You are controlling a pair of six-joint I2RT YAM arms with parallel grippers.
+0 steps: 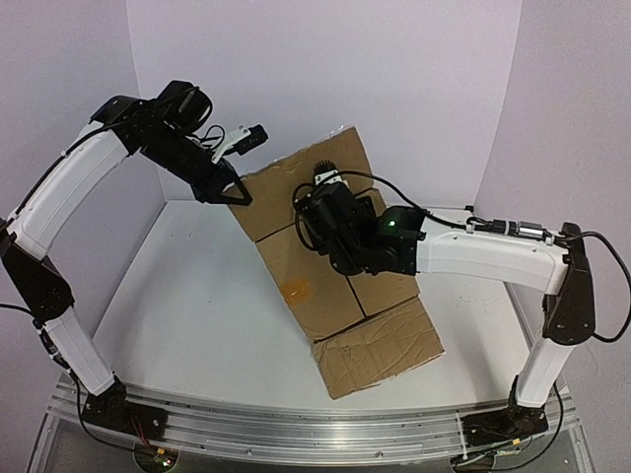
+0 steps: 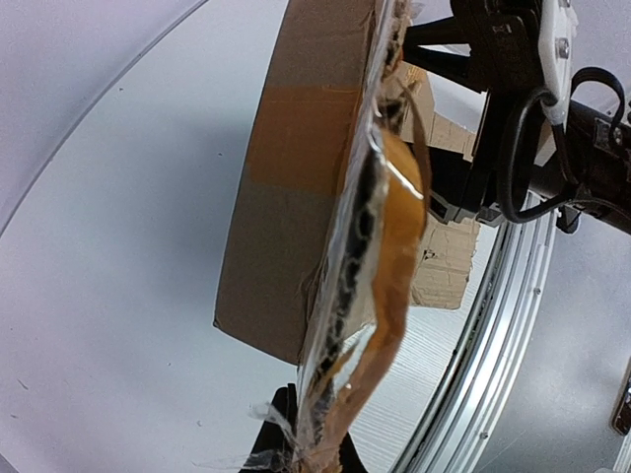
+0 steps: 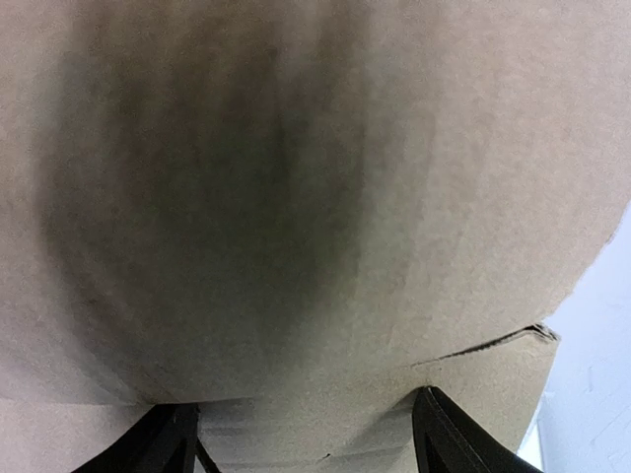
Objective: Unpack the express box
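**Left arm raised and clamped, right arm reaching across with jaws apart**

The left arm (image 1: 67, 192) arches high from its base with the elbow up and the wrist angled forward and down. The left gripper (image 1: 233, 193) is closed tight on an edge of the express box (image 1: 325, 296). The right arm (image 1: 483, 251) rises from its base, then stretches level toward the left. The right gripper (image 3: 306, 443) points at the cardboard, its fingers (image 3: 449, 439) spread wide.

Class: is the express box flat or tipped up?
Tipped up: the express box leans off the table, left fingers pinching its tape.
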